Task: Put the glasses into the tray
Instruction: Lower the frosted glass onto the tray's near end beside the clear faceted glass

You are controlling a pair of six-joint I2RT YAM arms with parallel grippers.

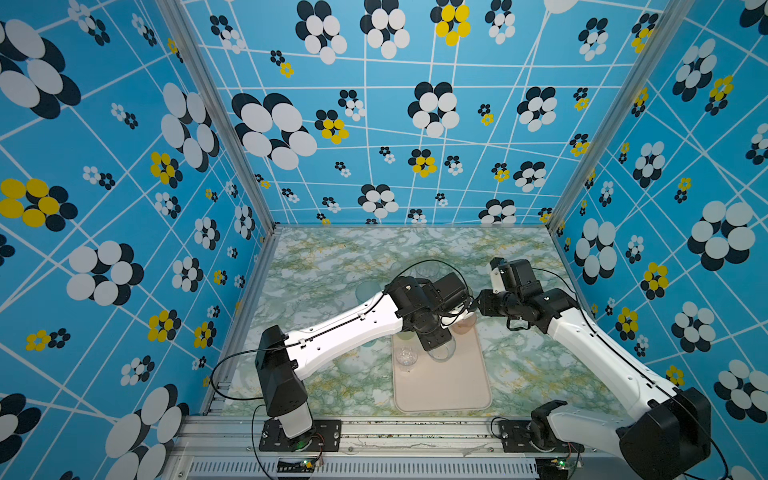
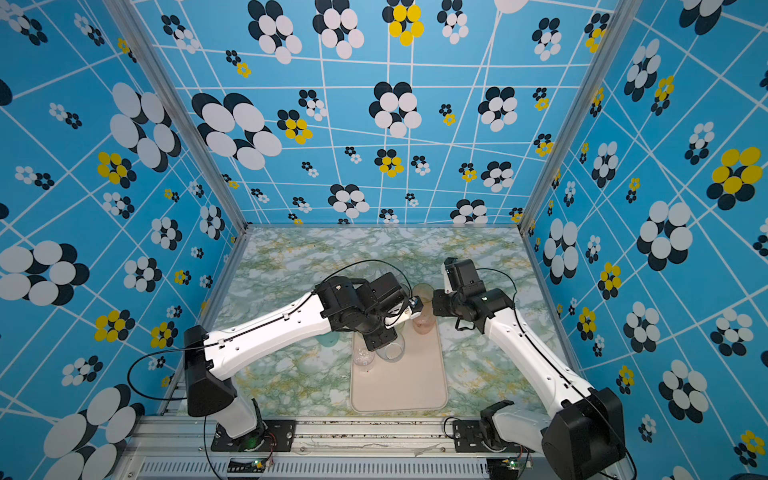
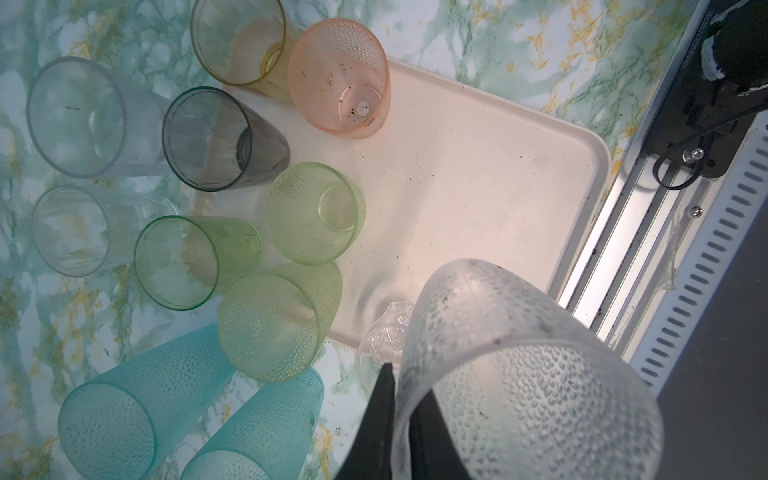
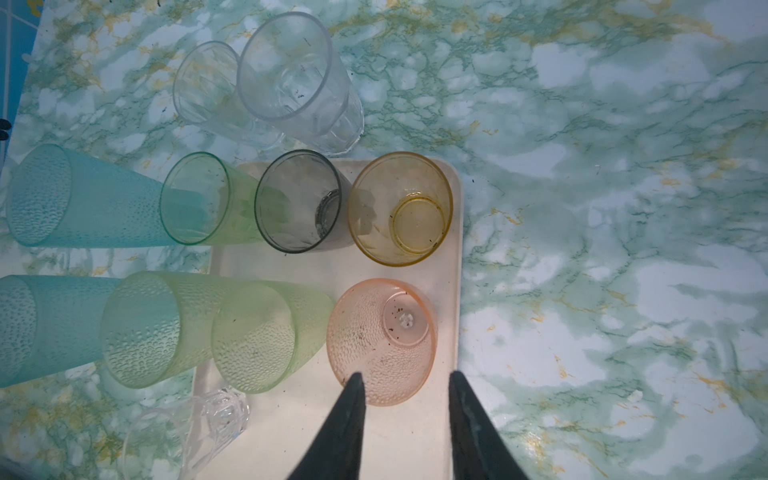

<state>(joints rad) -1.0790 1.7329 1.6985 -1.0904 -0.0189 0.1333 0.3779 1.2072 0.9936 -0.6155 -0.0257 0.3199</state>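
Observation:
My left gripper [image 3: 401,382] is shut on the rim wall of a clear dimpled glass [image 3: 519,374], one finger inside and one outside. The glass hangs over the cream tray [image 3: 457,187], about midway between its left and right sides in both top views [image 1: 441,353]. My right gripper [image 4: 406,376] stands open just above the pink glass [image 4: 374,345], which stands on the tray. An amber glass [image 4: 399,208], a grey glass [image 4: 299,199], a green dimpled glass [image 4: 253,336] and a small faceted clear glass [image 4: 216,411] stand on the tray or at its edge.
Beside the tray on the marbled table stand two teal glasses [image 4: 62,195] and two clear glasses [image 4: 291,70]; further green glasses stand on the tray, at its edge. The near half of the tray [image 1: 444,386] is bare. A metal rail [image 1: 415,432] runs along the table's front edge.

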